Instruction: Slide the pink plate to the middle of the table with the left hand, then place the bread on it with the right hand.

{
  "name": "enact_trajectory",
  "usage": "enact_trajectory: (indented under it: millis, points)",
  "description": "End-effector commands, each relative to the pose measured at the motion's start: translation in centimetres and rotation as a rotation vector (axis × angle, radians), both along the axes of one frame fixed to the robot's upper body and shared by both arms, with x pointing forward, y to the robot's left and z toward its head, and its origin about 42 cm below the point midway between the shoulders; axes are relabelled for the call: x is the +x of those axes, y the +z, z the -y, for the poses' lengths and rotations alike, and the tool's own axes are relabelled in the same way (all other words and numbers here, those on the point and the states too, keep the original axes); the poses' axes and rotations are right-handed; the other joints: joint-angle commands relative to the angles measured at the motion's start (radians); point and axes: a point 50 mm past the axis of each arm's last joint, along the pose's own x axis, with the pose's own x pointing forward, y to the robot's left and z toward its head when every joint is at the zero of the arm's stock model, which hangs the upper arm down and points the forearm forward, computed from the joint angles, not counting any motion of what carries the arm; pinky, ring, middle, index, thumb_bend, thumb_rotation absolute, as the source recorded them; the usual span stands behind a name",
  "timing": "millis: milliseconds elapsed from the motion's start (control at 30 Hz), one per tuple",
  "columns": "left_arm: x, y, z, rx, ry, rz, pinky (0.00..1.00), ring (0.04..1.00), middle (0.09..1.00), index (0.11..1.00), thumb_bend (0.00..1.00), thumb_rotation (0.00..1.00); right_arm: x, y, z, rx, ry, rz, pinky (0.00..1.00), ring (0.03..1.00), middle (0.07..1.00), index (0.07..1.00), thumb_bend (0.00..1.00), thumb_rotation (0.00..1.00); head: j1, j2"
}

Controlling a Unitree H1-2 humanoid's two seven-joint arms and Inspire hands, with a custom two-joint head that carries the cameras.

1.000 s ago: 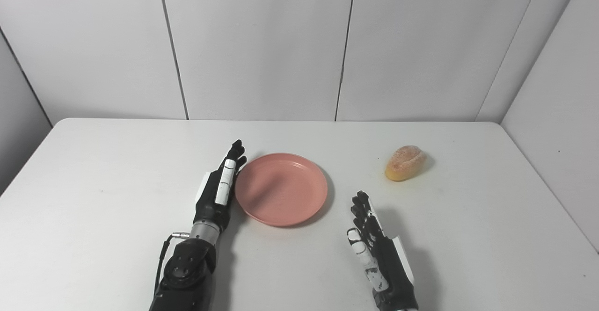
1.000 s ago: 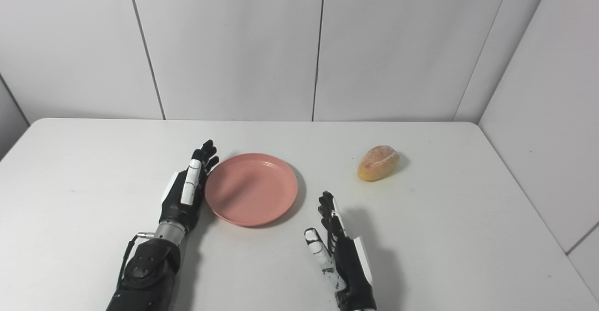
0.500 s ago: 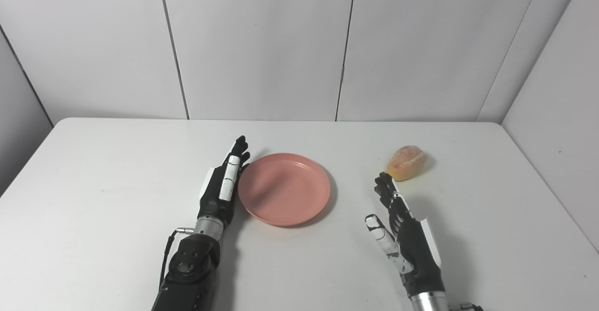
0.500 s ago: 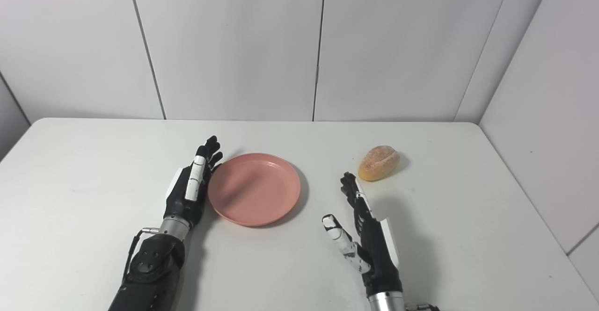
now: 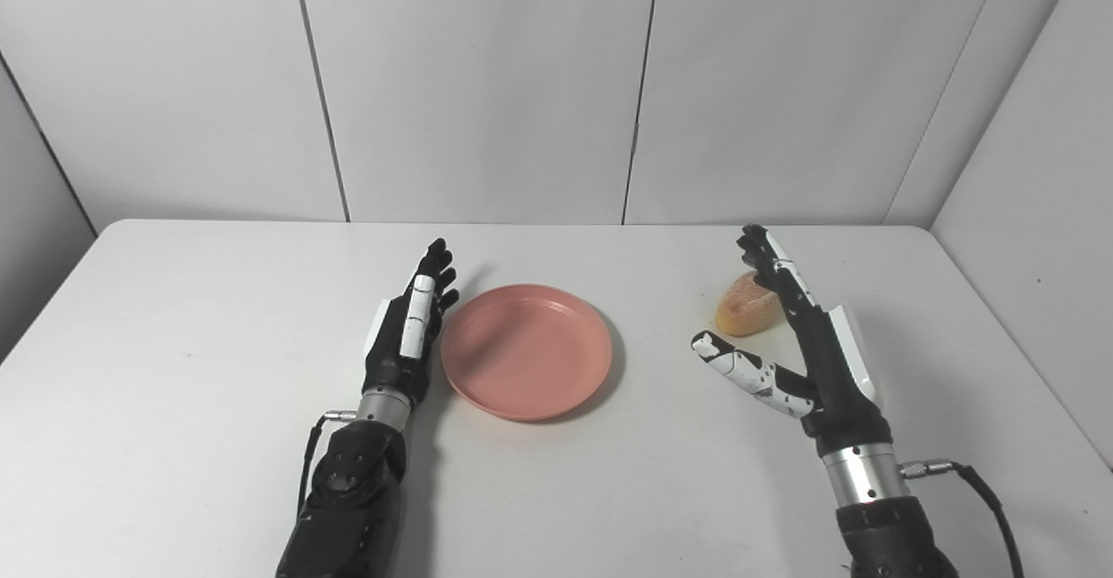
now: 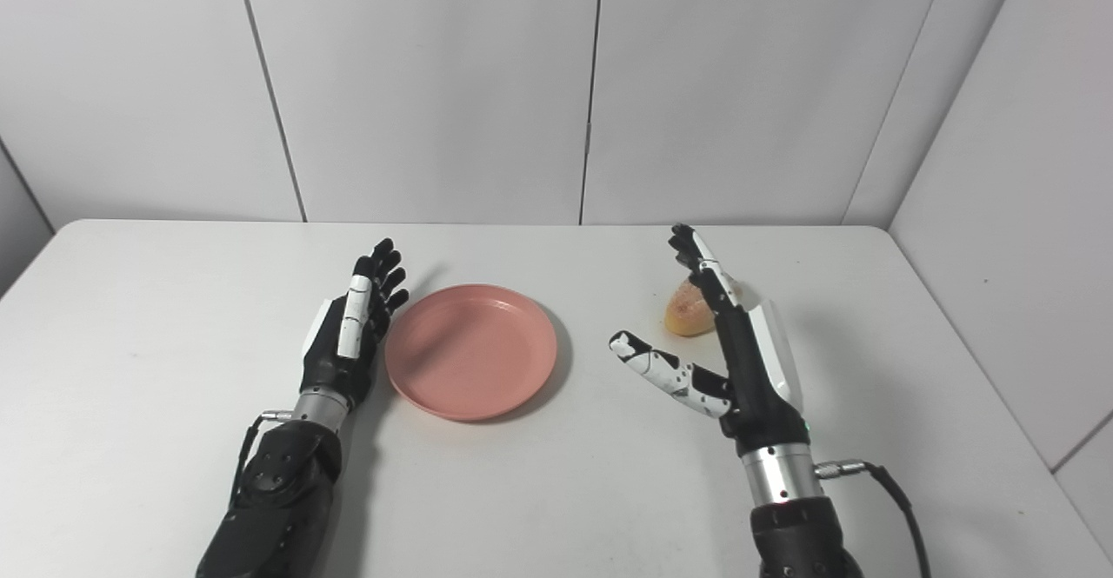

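The pink plate [image 5: 526,350] lies flat near the middle of the white table [image 5: 174,404]. My left hand [image 5: 407,335] is open, fingers straight, just left of the plate's rim, close to it or just touching. The bread [image 5: 741,309], a small golden roll, lies on the table right of the plate. My right hand [image 5: 804,343] is open, thumb spread toward the plate, raised in front of the bread. Its fingers cover the roll's right part, also in the right eye view [image 6: 687,315].
White wall panels [image 5: 487,83] stand behind the table and along its right side. The table's far edge runs just behind the bread.
My right hand has moved forward and up from the near table edge to the bread, thumb spreading wide. My left hand shifted slightly away from me beside the plate. The plate barely moved.
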Motion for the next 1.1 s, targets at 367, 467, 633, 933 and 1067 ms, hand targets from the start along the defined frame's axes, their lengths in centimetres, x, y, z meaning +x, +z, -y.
enact_trajectory:
  millis: [367,467,633,933,1067]
  points:
    - [0.7,0.8,-0.5,0.013,-0.003,0.044,0.95,0.973,0.975,0.946,0.72,1.0,6.0,3.9,3.6,-0.208,-0.1,-0.022,0.9,0.949,0.947,0.927,0.71,0.53,0.001,0.0]
    - [0.6,0.8,-0.4,0.015,-0.005,0.045,0.95,0.972,0.974,0.945,0.72,1.0,7.4,4.3,4.1,-0.249,-0.115,-0.038,0.89,0.951,0.946,0.925,0.72,0.53,0.0,0.002]
    - [0.5,0.8,-0.4,0.014,-0.008,0.044,0.95,0.973,0.977,0.946,0.73,1.0,9.5,4.5,4.7,-0.298,-0.134,-0.051,0.86,0.943,0.939,0.92,0.74,0.53,0.001,0.004]
    - [0.3,0.7,-0.2,0.019,-0.014,0.046,0.95,0.973,0.978,0.95,0.72,1.0,13.8,4.0,5.9,-0.466,-0.188,-0.119,0.87,0.919,0.916,0.917,0.75,0.56,0.006,0.008]
    - [0.3,0.7,-0.2,0.015,-0.018,0.047,0.96,0.976,0.981,0.953,0.73,1.0,15.1,3.7,6.2,-0.496,-0.197,-0.132,0.88,0.912,0.913,0.915,0.76,0.56,0.012,0.008]
